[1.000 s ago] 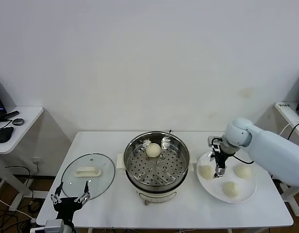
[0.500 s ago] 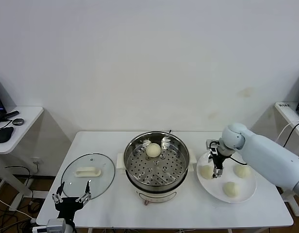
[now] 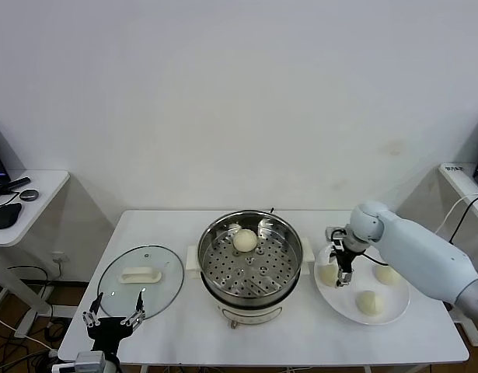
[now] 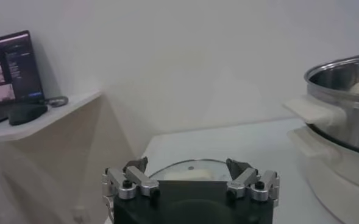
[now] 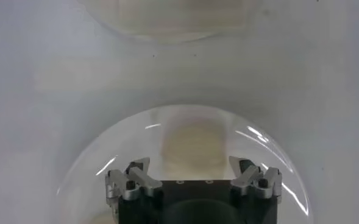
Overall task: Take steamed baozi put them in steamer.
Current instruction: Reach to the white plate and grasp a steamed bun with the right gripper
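Right claw (image 3: 337,268) open, lowered; left claw (image 3: 112,319) open, parked.

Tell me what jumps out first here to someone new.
The shiny steamer at table centre, with one steamed baozi already on its perforated tray. Next, the right gripper hanging open over the nearest of three baozi on the white plate to the steamer's right. The glass lid lies flat on the left, with the left gripper parked open at the table's front edge beside it.
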Controlling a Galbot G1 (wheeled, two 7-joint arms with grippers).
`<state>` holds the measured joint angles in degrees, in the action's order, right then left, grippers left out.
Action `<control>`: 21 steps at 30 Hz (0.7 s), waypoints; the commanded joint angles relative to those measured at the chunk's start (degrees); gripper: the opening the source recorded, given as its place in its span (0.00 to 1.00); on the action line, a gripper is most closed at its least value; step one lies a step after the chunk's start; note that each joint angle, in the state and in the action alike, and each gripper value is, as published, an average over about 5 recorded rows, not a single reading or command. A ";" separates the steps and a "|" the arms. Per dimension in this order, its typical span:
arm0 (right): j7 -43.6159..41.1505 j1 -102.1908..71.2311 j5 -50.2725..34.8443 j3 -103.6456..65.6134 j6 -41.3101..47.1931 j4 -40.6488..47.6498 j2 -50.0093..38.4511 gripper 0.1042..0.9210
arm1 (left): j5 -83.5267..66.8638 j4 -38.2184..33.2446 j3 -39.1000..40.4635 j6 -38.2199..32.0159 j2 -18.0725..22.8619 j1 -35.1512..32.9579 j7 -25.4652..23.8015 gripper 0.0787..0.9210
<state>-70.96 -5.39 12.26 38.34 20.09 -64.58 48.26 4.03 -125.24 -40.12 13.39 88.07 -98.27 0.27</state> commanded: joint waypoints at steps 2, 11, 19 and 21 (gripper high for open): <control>-0.29 -0.33 0.73 -0.24 -0.97 1.58 0.72 0.88 | 0.11 0.18 0.03 -0.01 -0.07 0.06 -0.06 0.88; -0.57 -0.47 0.33 -0.31 -1.87 2.65 1.17 0.82 | 0.04 1.06 0.08 -0.06 -0.01 0.64 -0.04 0.88; -0.66 -0.33 -0.37 -0.40 -2.31 2.91 0.93 0.56 | -0.03 1.48 0.26 -0.06 0.27 1.42 -0.01 0.88; -0.69 -0.04 -0.91 -0.48 -2.33 2.70 0.67 0.49 | -0.03 1.56 0.34 -0.06 0.33 1.53 0.05 0.88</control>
<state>-71.67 -5.18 11.26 37.80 18.17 -62.40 48.58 3.97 -123.76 -39.80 13.32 88.44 -96.74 0.32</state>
